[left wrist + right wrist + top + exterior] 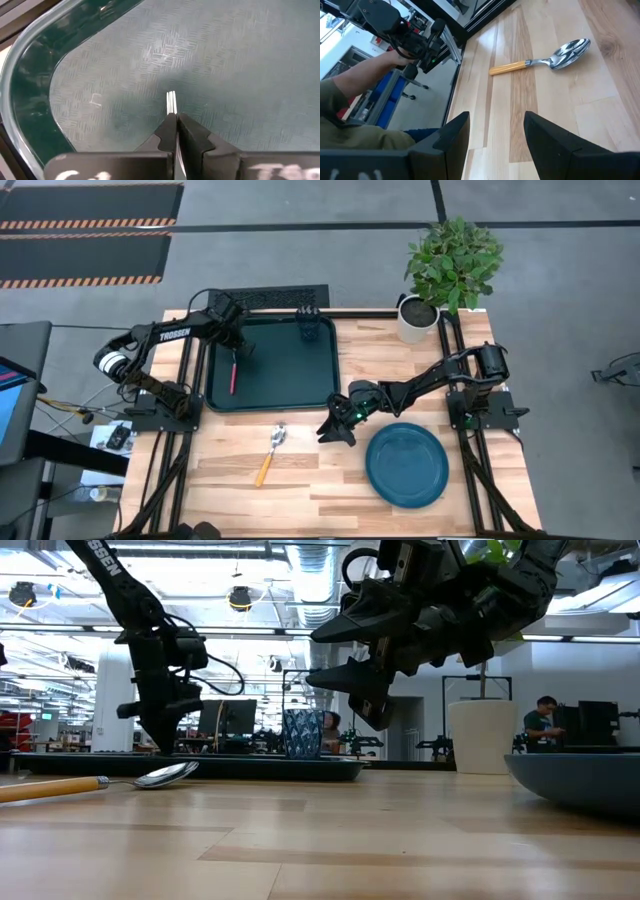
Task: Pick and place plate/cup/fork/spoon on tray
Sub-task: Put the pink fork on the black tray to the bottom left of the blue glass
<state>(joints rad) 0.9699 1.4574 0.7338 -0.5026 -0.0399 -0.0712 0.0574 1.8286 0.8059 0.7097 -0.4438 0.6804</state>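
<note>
Over at the far left of the wooden surface [330, 480], the left arm is folded in over the dark green tray [285, 385], with the left gripper [243, 348] pointing down into it. Its fingers [170, 131] are pinched together on the metal end of the fork [233, 370], whose tines poke out just past the fingertips in the left wrist view. From above, the red handle lies on the tray floor near the left rim.

The right arm stretches from its base on the right edge toward the middle of the surface, elbow low, and the right gripper [337, 423] hangs above the bare wood just off the tray's near right corner. Its fingers [455, 135] are spread apart with nothing between them. The low view shows it well clear of the wood.

Count-wise: one fork, one spoon [271, 453], one cup [308, 327], one plate [407, 465], one tray.

- The cup stands upright on the tray by its far rim.
- The spoon, with the orange-yellow handle, lies flat on the wood just in front of the tray.
- The teal plate sits on the wood to the near right, apart from the tray.
- A white pot with a green plant [440, 275] stands at the far right corner.
- Someone's sleeve [355, 107] shows beyond the surface edge in the right wrist view.
</note>
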